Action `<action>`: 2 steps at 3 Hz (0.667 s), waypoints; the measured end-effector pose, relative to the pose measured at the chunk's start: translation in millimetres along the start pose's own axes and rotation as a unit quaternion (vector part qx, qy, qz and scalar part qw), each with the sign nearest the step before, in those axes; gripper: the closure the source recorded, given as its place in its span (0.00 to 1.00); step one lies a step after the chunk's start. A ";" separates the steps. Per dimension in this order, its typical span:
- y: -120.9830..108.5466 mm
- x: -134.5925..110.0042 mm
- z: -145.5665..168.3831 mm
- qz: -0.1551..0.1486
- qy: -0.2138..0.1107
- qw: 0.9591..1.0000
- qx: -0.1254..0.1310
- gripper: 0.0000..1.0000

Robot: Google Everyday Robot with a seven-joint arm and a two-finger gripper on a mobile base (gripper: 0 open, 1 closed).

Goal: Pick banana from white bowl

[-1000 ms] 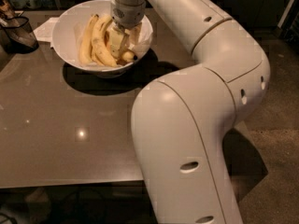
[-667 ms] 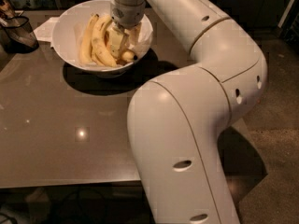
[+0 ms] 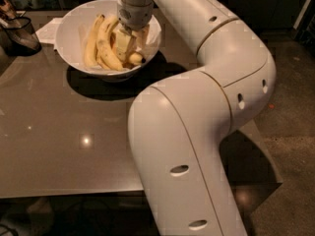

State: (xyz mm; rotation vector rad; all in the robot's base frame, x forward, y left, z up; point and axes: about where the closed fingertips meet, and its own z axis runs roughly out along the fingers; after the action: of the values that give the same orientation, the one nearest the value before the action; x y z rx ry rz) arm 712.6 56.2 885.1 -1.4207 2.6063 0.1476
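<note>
The white bowl (image 3: pixel 63 39) stands at the back of the dark table (image 3: pixel 59 132), lined with crumpled white paper. Two long brown-speckled bananas (image 3: pixel 104 45) lie in its left half. My gripper (image 3: pixel 124 45) reaches straight down into the right half of the bowl, right beside them. The short plump banana (image 3: pixel 136 59) shows only as a yellow stub with a dark tip, just below and right of the gripper; the rest is hidden behind it. My white arm (image 3: pixel 197 112) fills the right of the view.
A dark see-through container (image 3: pixel 19 33) stands at the table's back left, with a white napkin (image 3: pixel 49 31) between it and the bowl. The table's right edge (image 3: pixel 268 156) drops to a speckled floor.
The gripper stays down in the bowl at the same spot. The arm's big near link has swung slightly to the left. The bananas have not visibly moved.
</note>
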 end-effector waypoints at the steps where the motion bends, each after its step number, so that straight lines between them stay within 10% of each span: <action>1: -0.1 0.0 0.0 0.000 0.000 1.000 0.000 0.59; 2: -0.1 0.0 0.0 0.000 0.000 1.000 0.000 0.82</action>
State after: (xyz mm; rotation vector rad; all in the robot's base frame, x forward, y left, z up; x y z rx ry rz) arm 712.7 56.2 885.1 -1.4201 2.6063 0.1475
